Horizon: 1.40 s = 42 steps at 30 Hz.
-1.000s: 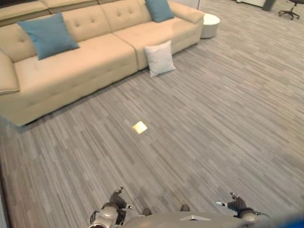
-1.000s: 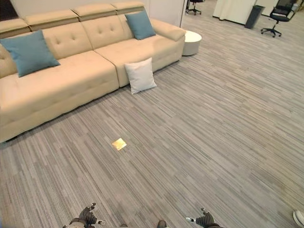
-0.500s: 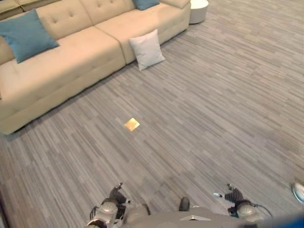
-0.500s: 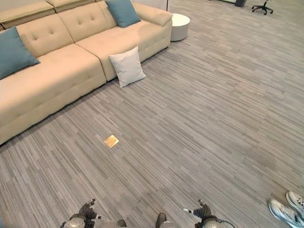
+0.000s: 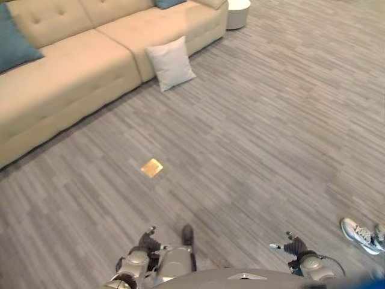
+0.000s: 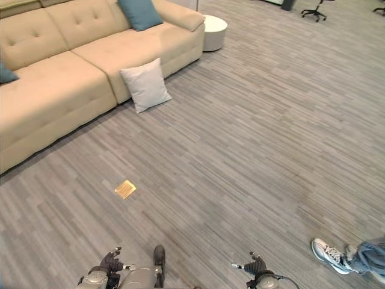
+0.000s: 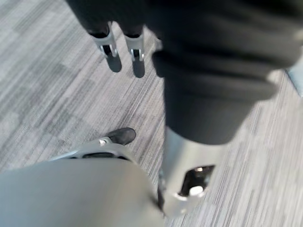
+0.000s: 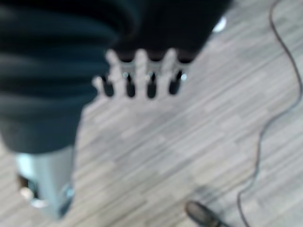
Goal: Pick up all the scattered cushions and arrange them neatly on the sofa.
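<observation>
Our left hand (image 5: 146, 242) hangs low at our side, fingers relaxed and straight, holding nothing; the left wrist view shows bare floor past the fingertips. Right hand (image 5: 293, 245) likewise: fingers (image 8: 138, 75) extended in a row, nothing in the grasp. So we carry no cushion right now.

A person's shoe (image 6: 328, 255) and trouser cuff sit just to our right on the striped floor (image 5: 258, 132). Risk one: if we swing or step that way we clip the person.

Further ahead, a small yellow square (image 5: 151, 167) lies flat on the floor, between us and the sofa. We can't tell what it is. Risk two: stepping on it could cost a foot its grip, depending on what it is.

The white cushion (image 5: 170, 62) is on the floor, leaning upright against the front of the beige sofa (image 5: 72, 72), well apart from us. That's the one we judge left to pick up. Risk three: it's soft and propped; a one-handed pinch may let it fold and slip, and reaching that low near the sofa base could tip us forward or bump a hand into the upholstery.

On the seat, a teal cushion (image 6: 139, 13) leans on the backrest at the far end; another teal cushion (image 5: 15, 39) is at the view's left edge. Placing the white one carelessly could knock those over.

Beyond the sofa arm, a round white side table (image 6: 214, 31) and an office chair (image 6: 314, 10) sit further off, out of our path.
</observation>
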Available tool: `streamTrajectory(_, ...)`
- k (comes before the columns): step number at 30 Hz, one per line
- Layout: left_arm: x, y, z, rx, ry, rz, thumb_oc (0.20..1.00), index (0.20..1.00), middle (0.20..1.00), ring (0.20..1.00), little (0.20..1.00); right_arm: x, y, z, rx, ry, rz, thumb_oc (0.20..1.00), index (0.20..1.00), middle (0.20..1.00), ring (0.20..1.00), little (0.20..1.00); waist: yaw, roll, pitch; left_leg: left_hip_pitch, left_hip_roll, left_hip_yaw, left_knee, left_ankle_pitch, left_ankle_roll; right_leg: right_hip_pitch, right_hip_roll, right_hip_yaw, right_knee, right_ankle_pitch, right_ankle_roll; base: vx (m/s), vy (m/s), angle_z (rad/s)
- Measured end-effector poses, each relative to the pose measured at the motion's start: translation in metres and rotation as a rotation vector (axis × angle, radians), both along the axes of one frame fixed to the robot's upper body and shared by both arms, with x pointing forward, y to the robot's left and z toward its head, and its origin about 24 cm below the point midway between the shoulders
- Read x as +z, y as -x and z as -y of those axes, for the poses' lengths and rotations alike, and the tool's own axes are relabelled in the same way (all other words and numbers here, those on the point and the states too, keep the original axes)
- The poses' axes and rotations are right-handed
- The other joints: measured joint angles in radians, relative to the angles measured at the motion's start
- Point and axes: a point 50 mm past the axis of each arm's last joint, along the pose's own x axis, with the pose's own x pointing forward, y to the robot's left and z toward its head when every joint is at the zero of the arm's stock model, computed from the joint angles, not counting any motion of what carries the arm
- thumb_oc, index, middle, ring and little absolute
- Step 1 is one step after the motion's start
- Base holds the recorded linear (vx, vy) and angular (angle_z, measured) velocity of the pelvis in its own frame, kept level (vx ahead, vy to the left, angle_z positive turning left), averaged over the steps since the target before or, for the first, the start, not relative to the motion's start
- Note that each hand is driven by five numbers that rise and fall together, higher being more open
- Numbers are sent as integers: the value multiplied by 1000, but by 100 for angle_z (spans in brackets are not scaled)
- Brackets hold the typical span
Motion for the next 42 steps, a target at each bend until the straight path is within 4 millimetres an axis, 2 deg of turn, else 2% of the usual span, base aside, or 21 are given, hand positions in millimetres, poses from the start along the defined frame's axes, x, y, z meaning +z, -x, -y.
streamTrajectory(2, -1, -1, 4, -5, 11, 1, 1000, 1000, 1000, 1000, 1000, 1, 0, 1, 10, 3, 3, 1000, 1000, 1000, 1000, 1000, -12, 26, 11, 65, -4, -15, -24, -17, 22, -153, -49, -29, 381, -12, 87, 157, 108, -7)
streamTrajectory(5, 1, -6, 4, -32, -1, 11, 1000, 1000, 1000, 1000, 1000, 1, -4, -8, 47, -15, 14, 1000, 1000, 1000, 1000, 1000, -26, 21, 18, 122, -39, -27, -39, -66, 52, -312, -151, -46, 617, -33, 99, 331, 16, 36)
streamTrajectory(7, 0, -5, 8, -34, 9, 5, 1000, 1000, 1000, 1000, 1000, 5, -17, -9, 56, -16, 51, 1000, 1000, 1000, 1000, 1000, -30, 36, 26, 165, -36, -38, -66, -83, 53, -366, -169, -93, 499, -26, 88, 263, -80, -4)
streamTrajectory(10, -2, -4, 13, -32, 24, 0, 1000, 1000, 1000, 1000, 1000, 10, -29, -13, 71, -26, 95, 1000, 1000, 1000, 1000, 1000, -56, 48, 44, 211, -44, -53, -62, -136, 10, -435, -173, -103, 127, 107, 79, 421, -162, 21)
streamTrajectory(12, -2, -4, 13, -24, 24, 0, 1000, 1000, 1000, 1000, 1000, 11, -33, -15, 80, -28, 107, 1000, 1000, 1000, 1000, 1000, -57, 30, 37, 241, -55, -63, -54, -173, 7, -441, -164, -108, -147, 201, 106, 392, -156, 26)
streamTrajectory(15, -7, 10, 16, -20, 34, -35, 1000, 1000, 1000, 1000, 1000, 6, -21, -14, 70, -25, 68, 1000, 1000, 1000, 1000, 1000, -86, 16, 32, 339, -38, -97, -53, -249, -35, -430, -154, -128, -76, 250, 77, 572, -255, 33)
streamTrajectory(16, -8, 16, 14, -12, 30, -54, 1000, 1000, 1000, 1000, 1000, 2, -8, -8, 49, -16, 29, 1000, 1000, 1000, 1000, 1000, -88, 46, 10, 401, 8, -118, -52, -290, -68, -415, -132, -128, 12, 286, 23, 330, -255, 45)
streamTrajectory(17, -10, 21, 16, -17, 35, -64, 1000, 1000, 1000, 1000, 1000, 0, 0, -6, 27, -18, 13, 1000, 1000, 1000, 1000, 1000, -90, 52, -7, 401, 35, -121, -20, -302, -87, -405, -111, -128, 31, 302, 4, 415, -389, 46)
streamTrajectory(19, -10, 22, 15, -12, 35, -72, 1000, 1000, 1000, 1000, 1000, -1, 2, -9, 12, -35, 11, 1000, 1000, 1000, 1000, 1000, -80, 39, -24, 280, 77, -119, 304, -305, -137, -327, -72, -131, -3, 295, -80, 179, -280, 17)
streamTrajectory(21, -7, 15, 8, -9, 17, -52, 1000, 1000, 1000, 1000, 1000, 2, -6, -10, 31, -37, 40, 1000, 1000, 1000, 1000, 1000, -59, 23, -32, 102, 122, -124, 676, -224, -187, -261, -39, -140, -64, 272, -124, 239, -280, -18)
streamTrajectory(23, -3, 3, 9, -13, 19, -15, 1000, 1000, 1000, 1000, 1000, 6, -19, -11, 44, -32, 72, 1000, 1000, 1000, 1000, 1000, -50, 19, -18, -23, 149, -115, 845, -223, -176, -205, -13, -136, -98, 227, -169, 283, -175, -4)
streamTrajectory(25, 5, -16, 6, -24, 14, 52, 1000, 1000, 1000, 1000, 1000, 7, -26, -15, 51, -40, 82, 1000, 1000, 1000, 1000, 1000, -25, -6, 12, -118, 151, -48, 834, -232, -153, -105, -5, -145, -144, 212, -168, 283, -60, -2)
streamTrajectory(28, 8, -22, 9, -37, 26, 83, 1000, 1000, 1000, 1000, 1000, 11, -34, -19, 59, -50, 124, 1000, 1000, 1000, 1000, 1000, -33, -12, 19, -184, 128, -11, 566, -219, -143, -34, 15, -151, -194, 187, -151, 365, 18, -6)
streamTrajectory(29, 8, -26, 12, -48, 36, 88, 1000, 1000, 1000, 1000, 1000, 11, -35, -20, 66, -46, 120, 1000, 1000, 1000, 1000, 1000, -35, -2, 24, -194, 91, -8, 337, -185, -134, 2, 22, -154, -194, 145, -128, 491, 43, 3)
streamTrajectory(32, 8, -27, 14, -31, 48, 86, 1000, 1000, 1000, 1000, 1000, 7, -27, -16, 62, -33, 81, 1000, 1000, 1000, 1000, 1000, -21, 19, 37, -180, 52, 17, 30, -60, -137, 77, 43, -155, -196, 82, -98, 387, 53, 2)
streamTrajectory(35, 4, -14, 7, 17, 45, 59, 1000, 1000, 1000, 1000, 1000, 4, -19, -16, 59, -32, 56, 1000, 1000, 1000, 1000, 1000, 14, 23, 34, -129, 53, 59, 28, -8, -114, 170, 49, -109, -195, 13, -42, 331, 76, -39)
streamTrajectory(36, 4, -6, -5, 25, 16, 36, 1000, 1000, 1000, 1000, 1000, 2, -17, -25, 72, -53, 52, 1000, 1000, 1000, 1000, 1000, 17, -28, 4, -117, 11, 70, 45, 7, -70, 169, -6, -99, -156, -15, -10, 381, 106, -42)
streamTrajectory(38, 3, -4, -8, 36, 7, 19, 1000, 1000, 1000, 1000, 1000, 2, -17, -26, 82, -54, 50, 1000, 1000, 1000, 1000, 1000, 22, -42, -4, -84, -7, 83, 41, -17, -53, 163, -33, -96, -86, -4, -1, 350, 201, -17)
streamTrajectory(40, 2, -2, -7, 34, 9, 7, 1000, 1000, 1000, 1000, 1000, 1, -16, -25, 94, -50, 41, 1000, 1000, 1000, 1000, 1000, 25, -32, -7, -18, -15, 98, 25, -38, -19, 83, -73, -78, 168, 0, 60, 276, 226, -17)
streamTrajectory(41, -2, 9, -4, 40, 18, -20, 1000, 1000, 1000, 1000, 1000, 2, -15, -25, 115, -51, 47, 1000, 1000, 1000, 1000, 1000, 6, -2, -15, 24, -11, 64, -4, -27, 18, -47, -99, -72, 426, -34, 137, 260, 150, 14)
streamTrajectory(42, -2, 11, -3, 31, 17, -26, 1000, 1000, 1000, 1000, 1000, 2, -13, -27, 118, -60, 49, 1000, 1000, 1000, 1000, 1000, -3, -9, -22, 30, -21, 62, -10, -34, 16, -91, -123, -78, 506, -34, 144, 183, 84, 37)
